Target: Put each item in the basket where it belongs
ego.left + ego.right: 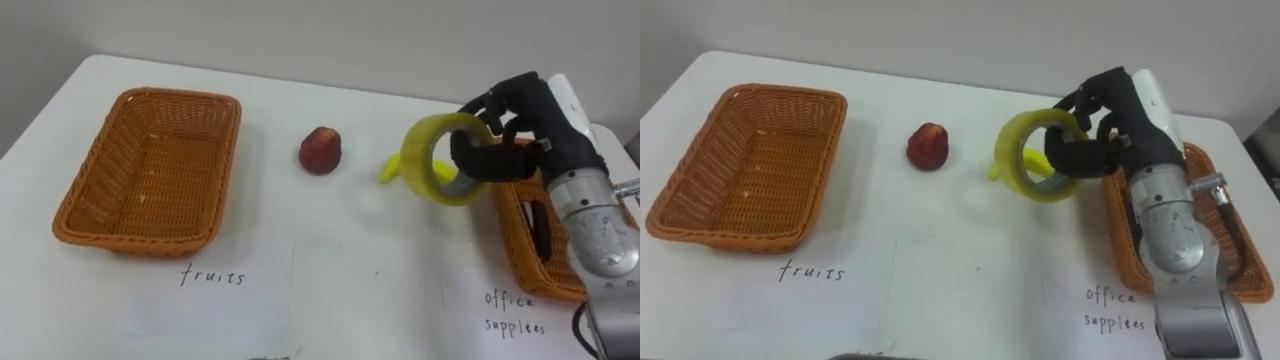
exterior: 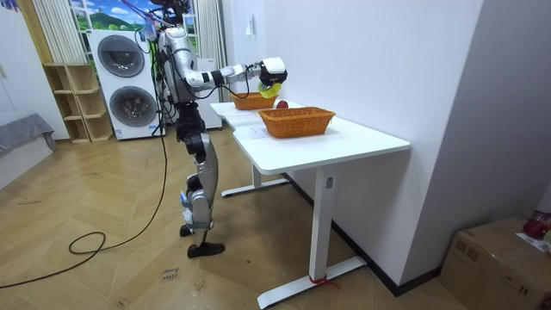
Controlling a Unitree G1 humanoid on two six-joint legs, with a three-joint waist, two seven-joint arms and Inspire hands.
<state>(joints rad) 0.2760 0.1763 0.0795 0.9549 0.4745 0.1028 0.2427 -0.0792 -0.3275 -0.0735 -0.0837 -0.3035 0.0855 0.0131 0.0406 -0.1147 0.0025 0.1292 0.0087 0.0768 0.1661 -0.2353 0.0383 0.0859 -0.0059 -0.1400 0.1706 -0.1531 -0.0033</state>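
White, smooth table (image 1: 330,270) with two woven wicker baskets, the left basket (image 1: 90,215) and the right basket (image 1: 512,240). The robot's right hand (image 1: 530,125) is curled through a glossy yellow tape ring (image 1: 415,160), held aloft beside the right basket. A round red apple (image 1: 320,150) and a curved banana (image 1: 388,170) lie between.

We looked across a warm wooden floor (image 2: 103,258) to a white desk (image 2: 362,140) set against a plain white wall (image 2: 387,60). Farther back we saw two stacked washing machines (image 2: 126,82), a light wooden shelf (image 2: 73,103) beside them, and a cardboard box (image 2: 495,258) low at the room view's right.
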